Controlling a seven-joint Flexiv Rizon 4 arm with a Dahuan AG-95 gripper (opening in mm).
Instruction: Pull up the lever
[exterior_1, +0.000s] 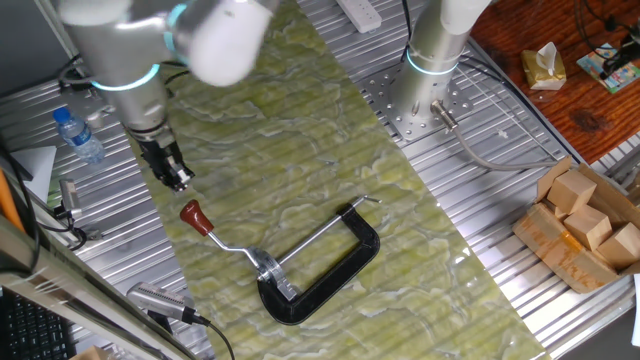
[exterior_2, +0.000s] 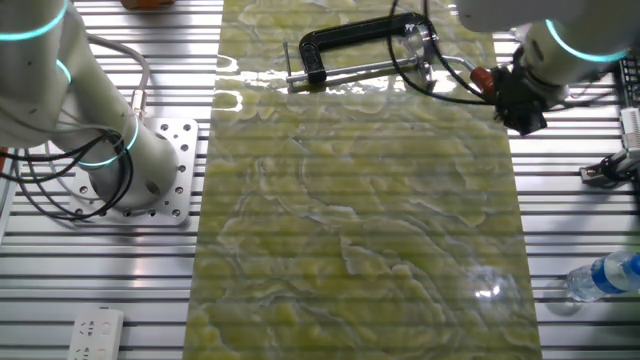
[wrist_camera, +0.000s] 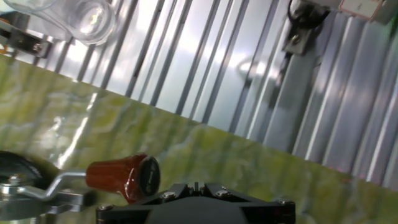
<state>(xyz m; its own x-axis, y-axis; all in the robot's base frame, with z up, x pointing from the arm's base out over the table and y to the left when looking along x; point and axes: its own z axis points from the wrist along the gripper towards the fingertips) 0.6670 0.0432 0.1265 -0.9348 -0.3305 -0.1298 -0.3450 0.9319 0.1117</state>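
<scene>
Beside lever (exterior_1: 215, 232), gripper (exterior_1: 179, 181), fingertips seemingly hidden

Glossy red-brown knob (wrist_camera: 121, 177) on bare silver metal lever (exterior_1: 232, 243). Matt black clamp frame (exterior_1: 335, 272). Shiny green marbled mat (exterior_2: 350, 230). Ribbed aluminium table (wrist_camera: 205, 68). Wood blocks (exterior_1: 585, 215) at 3 o'clock.
</scene>
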